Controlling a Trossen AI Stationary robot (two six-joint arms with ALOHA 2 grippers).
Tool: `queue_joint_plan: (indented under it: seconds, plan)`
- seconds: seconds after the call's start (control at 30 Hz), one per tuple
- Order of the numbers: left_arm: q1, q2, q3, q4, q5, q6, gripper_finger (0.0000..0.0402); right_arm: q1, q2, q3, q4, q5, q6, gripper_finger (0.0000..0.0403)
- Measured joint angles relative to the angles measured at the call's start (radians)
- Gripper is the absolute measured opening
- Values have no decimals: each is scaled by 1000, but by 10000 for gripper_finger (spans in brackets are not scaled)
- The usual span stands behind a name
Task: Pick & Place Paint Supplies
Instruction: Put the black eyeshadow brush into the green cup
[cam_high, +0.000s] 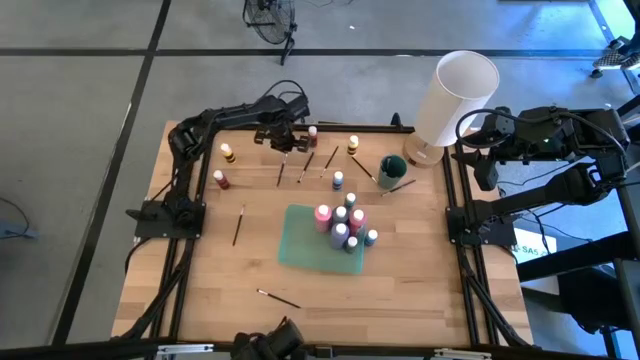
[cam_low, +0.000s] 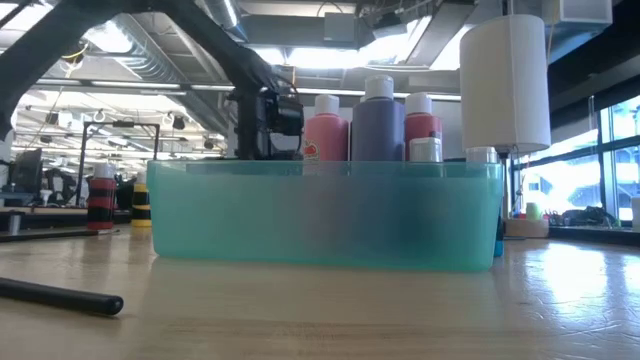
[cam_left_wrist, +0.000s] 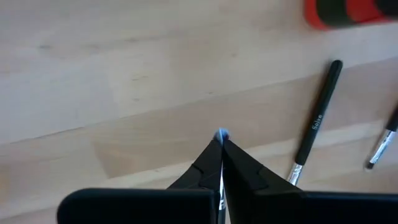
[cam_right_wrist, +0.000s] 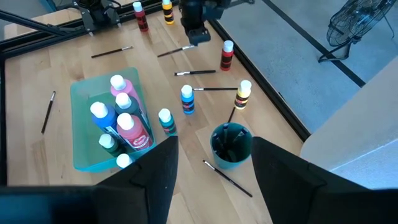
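Note:
My left gripper (cam_high: 286, 143) hangs over the table's far left part, pointing down, shut on a thin dark brush (cam_high: 283, 170) that runs from its fingertips toward the near edge. Two more brushes (cam_left_wrist: 314, 121) (cam_left_wrist: 382, 143) lie flat just to its right, near a red bottle (cam_high: 312, 133). A teal tray (cam_high: 298, 248) at mid-table holds several upright paint bottles (cam_high: 340, 225). Other bottles (cam_high: 338, 180) and brushes (cam_high: 238, 225) lie scattered around. My right gripper (cam_right_wrist: 214, 142) waits open, high above the table's right edge. My left gripper pinches the brush between its two fingers, close to its pale far tip (cam_left_wrist: 221, 133), which pokes out past the fingertips. The fingers come from above, pointing down, across the brush. The handle (cam_right_wrist: 174, 51) trails toward the near edge; whether it touches the table I cannot tell.
A dark green cup (cam_high: 391, 170) stands at the far right with brushes beside it (cam_high: 397, 186). A tall white cylinder (cam_high: 455, 95) rises at the far right corner. Yellow (cam_high: 228, 152) and red (cam_high: 220, 180) bottles stand at the far left. Bare wood lies near the front edge.

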Motion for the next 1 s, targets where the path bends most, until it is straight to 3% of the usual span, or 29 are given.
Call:
queue_joint_plan:
  seconds: [0.2, 0.43, 0.73, 1.0]
  plan:
    - [-3, -142, 1, -4, -27, 12, 1, 0, 0, 0, 1, -6, -8, 206]
    - [-4, -405, 2, 45, -177, 52, 1, 0, 21, 0, 73, -10, -86, 206]
    - [-132, -646, 3, 501, -194, 278, 1, 0, 56, 0, 288, 24, -365, 206]
    - [-351, -647, 4, 978, -116, 616, 2, 0, 85, 0, 510, 21, -420, 206]
